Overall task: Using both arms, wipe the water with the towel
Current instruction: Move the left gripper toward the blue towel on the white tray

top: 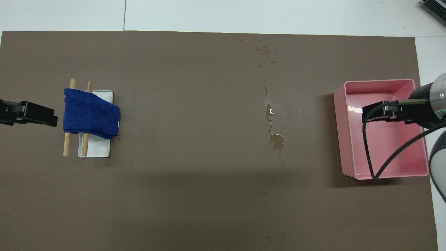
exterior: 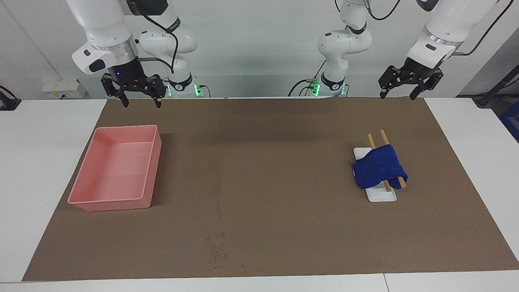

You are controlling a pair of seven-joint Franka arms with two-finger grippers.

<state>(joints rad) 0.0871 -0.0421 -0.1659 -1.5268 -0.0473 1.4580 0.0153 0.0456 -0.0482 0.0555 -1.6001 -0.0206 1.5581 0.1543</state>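
Observation:
The deep-blue towel (exterior: pixel 379 166) hangs over two wooden dowels (exterior: pixel 370 140) on a small white tray (exterior: pixel 383 195), toward the left arm's end of the brown mat; it also shows in the overhead view (top: pixel 90 113). A water puddle (top: pixel 273 136) lies on the mat between the towel and the pink tray, with drops (top: pixel 264 48) farther from the robots, faint in the facing view (exterior: pixel 215 253). My left gripper (exterior: pixel 399 94) hangs open and empty, raised, over the mat beside the towel (top: pixel 35 115). My right gripper (exterior: pixel 140 100) hangs open and empty, raised, over the pink tray (top: pixel 376 112).
An empty pink tray (exterior: pixel 117 166) stands toward the right arm's end of the mat (top: pixel 383 153). The brown mat (exterior: pixel 263 162) covers most of the white table (exterior: pixel 40 142). A black cable (top: pixel 366 146) hangs from the right wrist over the pink tray.

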